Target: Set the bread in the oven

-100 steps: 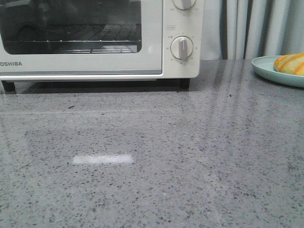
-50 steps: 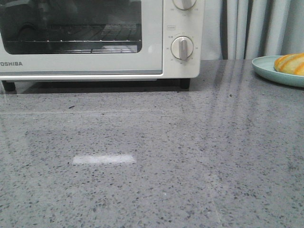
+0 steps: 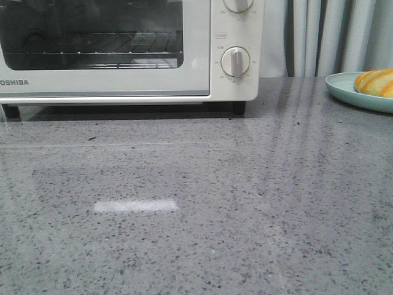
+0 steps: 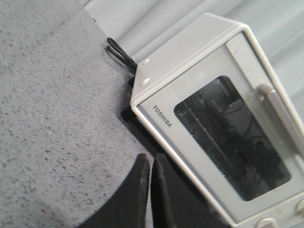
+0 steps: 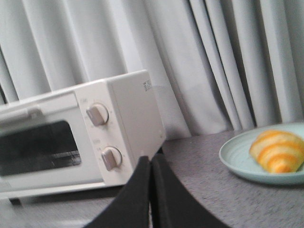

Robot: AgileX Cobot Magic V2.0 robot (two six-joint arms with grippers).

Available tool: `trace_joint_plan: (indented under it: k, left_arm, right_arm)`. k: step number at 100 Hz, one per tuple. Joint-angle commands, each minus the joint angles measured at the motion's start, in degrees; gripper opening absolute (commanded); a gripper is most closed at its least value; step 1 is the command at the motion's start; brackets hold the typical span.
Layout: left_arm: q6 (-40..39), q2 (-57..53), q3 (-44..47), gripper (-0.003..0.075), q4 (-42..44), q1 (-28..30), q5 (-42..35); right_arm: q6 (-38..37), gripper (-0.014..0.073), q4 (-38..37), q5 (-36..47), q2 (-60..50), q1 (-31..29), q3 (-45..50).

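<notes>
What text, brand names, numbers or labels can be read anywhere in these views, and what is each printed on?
"TOSHIBA": on the oven door frame beside the window, whole in the left wrist view.
"OSHIBA": the same brand in the front view, its first letter cut off by the picture's edge.
Dial markings around the lower knob: too small to read.
Small label above that knob: unreadable.
Sticker on the oven's side in the right wrist view: blurred.
Nothing is printed on the bread or plate.

We see a gray speckled stone tabletop [image 3: 245,215], glossy enough to carry a pale rectangular glare patch [image 3: 135,206] of overhead light. Behind it hang light gray pleated curtains [image 5: 213,61], whose faint streaked reflections run across the far right surface.
</notes>
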State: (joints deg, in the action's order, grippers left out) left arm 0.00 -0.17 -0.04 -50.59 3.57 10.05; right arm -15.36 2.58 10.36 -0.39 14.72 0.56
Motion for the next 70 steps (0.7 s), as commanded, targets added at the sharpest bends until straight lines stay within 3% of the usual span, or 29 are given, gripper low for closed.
trace_joint_plan:
  k: [1, 9, 17, 28, 39, 54, 70]
  left_arm:
    - [0.0, -1.8, 1.3, -0.0021, -8.4, 0.0, -3.2]
    - [1.5, -1.8, 0.0, -0.0021, -10.7, -0.5, -0.8]
    - [10.8, -1.5, -3.5, -0.0021, -10.2, -1.4, 5.3]
    - [27.9, 1.2, -10.6, -0.0021, -9.9, -2.0, 13.4]
    - [37.4, 7.1, -17.4, -0.002, -9.9, -2.0, 16.5]
    - [47.4, 18.9, -27.6, -0.0019, -10.0, -2.2, 18.0]
    - [49.0, 25.9, -36.4, -0.0018, -10.2, -6.5, 14.8]
  right_arm:
    - [-0.5, -0.0069, 10.3, 5.0, -1.2, -0.3, 0.1]
    - [-0.5, -0.0069, 12.9, 4.1, -1.2, -0.3, -1.6]
    - [-0.4, -0.0069, 12.3, -0.3, -1.2, -0.3, -5.0]
    - [1.2, -0.0069, 5.1, -10.0, -0.1, -0.1, -10.7]
    - [1.2, -0.0069, -1.1, -15.2, 2.7, 0.2, -16.1]
    - [1.2, -0.0069, -2.9, -12.3, 8.2, 0.2, -19.4]
    - [1.2, -0.0069, -2.9, -8.9, 12.8, 0.2, -19.6]
